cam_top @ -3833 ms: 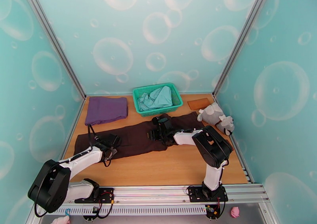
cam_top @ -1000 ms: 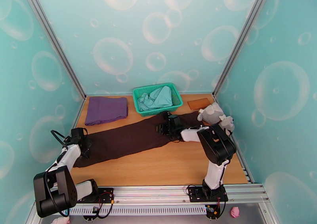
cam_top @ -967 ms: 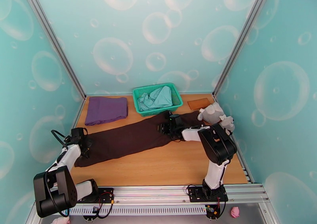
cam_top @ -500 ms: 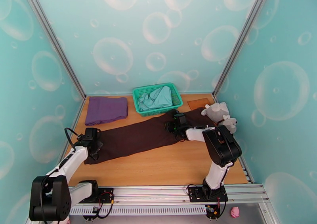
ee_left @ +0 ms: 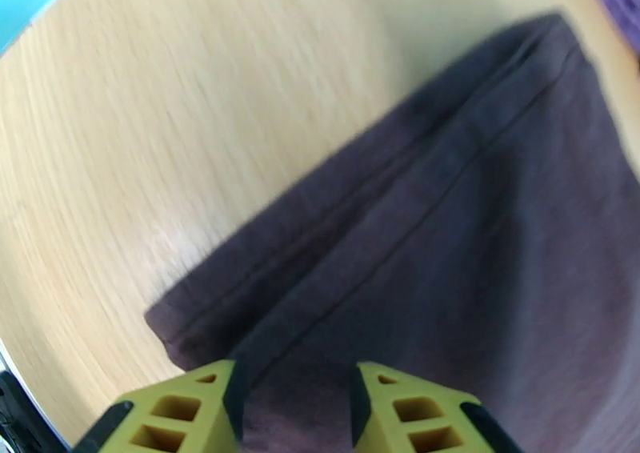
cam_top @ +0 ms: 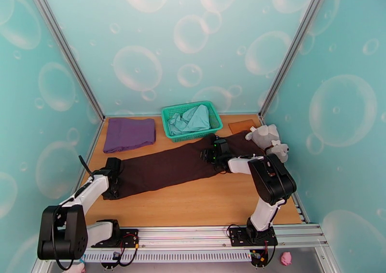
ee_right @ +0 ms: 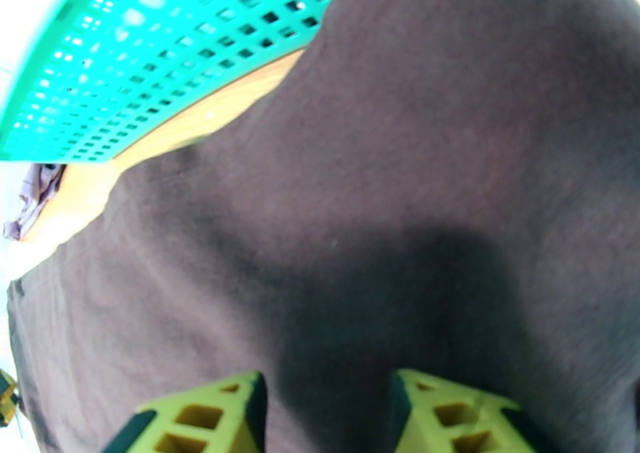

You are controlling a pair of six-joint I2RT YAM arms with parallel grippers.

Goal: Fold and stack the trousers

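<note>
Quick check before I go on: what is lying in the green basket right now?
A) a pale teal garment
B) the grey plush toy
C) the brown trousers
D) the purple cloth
A: the basket holds a crumpled pale teal garment, while the trousers lie stretched out flat on the table in front of it.

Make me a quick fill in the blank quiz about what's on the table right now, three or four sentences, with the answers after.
1. The trousers lying flat across the table are dark ____.
2. The pale teal garment sits inside a green mesh ____.
3. The folded cloth at the far left of the table is ____.
4. The left tool is at the trousers' hem, while the right tool is over the end nearest the ____ toys.

Answers: brown; basket; purple; plush
</note>
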